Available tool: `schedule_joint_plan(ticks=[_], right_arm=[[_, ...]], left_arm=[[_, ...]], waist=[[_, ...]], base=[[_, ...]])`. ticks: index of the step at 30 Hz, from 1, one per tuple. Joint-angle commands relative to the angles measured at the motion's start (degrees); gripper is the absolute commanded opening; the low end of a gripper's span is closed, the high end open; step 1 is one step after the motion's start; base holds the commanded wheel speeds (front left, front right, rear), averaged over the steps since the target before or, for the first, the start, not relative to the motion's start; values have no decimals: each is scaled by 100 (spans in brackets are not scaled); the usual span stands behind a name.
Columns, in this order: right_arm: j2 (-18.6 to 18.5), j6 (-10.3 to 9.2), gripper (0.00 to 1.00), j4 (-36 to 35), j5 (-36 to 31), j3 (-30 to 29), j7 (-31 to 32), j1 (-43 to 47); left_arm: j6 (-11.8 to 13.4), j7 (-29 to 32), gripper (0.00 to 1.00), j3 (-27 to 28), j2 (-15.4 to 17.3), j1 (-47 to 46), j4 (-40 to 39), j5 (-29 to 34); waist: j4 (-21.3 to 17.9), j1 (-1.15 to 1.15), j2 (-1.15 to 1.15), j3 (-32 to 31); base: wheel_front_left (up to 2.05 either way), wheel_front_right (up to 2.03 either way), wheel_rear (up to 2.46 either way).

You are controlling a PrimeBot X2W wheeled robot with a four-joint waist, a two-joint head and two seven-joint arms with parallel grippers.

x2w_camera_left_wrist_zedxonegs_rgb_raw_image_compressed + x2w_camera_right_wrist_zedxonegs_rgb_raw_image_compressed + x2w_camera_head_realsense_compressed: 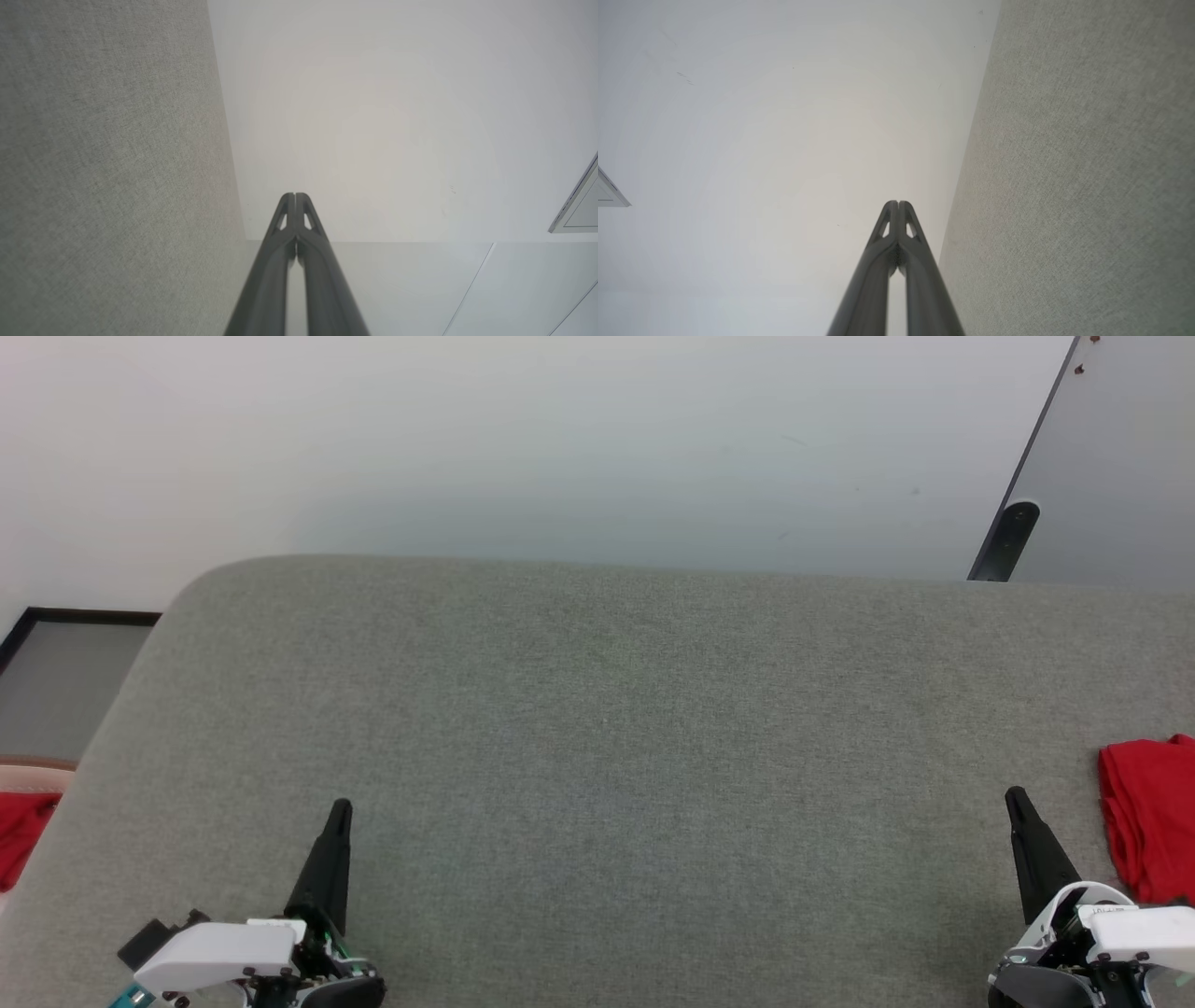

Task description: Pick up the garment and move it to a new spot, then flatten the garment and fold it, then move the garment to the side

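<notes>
The garment [1150, 817] is a folded red bundle lying at the right edge of the grey fabric table [616, 737], partly cut off by the head view's border. My right gripper [1016, 797] hovers at the lower right, just left of the garment and apart from it, fingers together and empty. At the lower left my left gripper [342, 807] is likewise shut with nothing in it. In the left wrist view the left gripper [295, 196] shows its tips pressed together, and in the right wrist view the right gripper [898, 204] does too.
More red cloth [19, 835] lies off the table's left edge beside a dark-framed panel [56, 681]. A slanted grey board with a dark leg [1008, 541] stands beyond the far right corner. A white wall rises past the table's far edge.
</notes>
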Motion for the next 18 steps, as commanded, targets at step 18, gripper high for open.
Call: schedule_joint_plan(ticks=[18], right_arm=[[17, 2, 0, 4, 26, 14, 4, -16]], left_arm=[[-36, 12, 0, 13, 3, -60, 10, -17]], waist=[[0, -1, 0, 0]], base=[[0, 0, 0]])
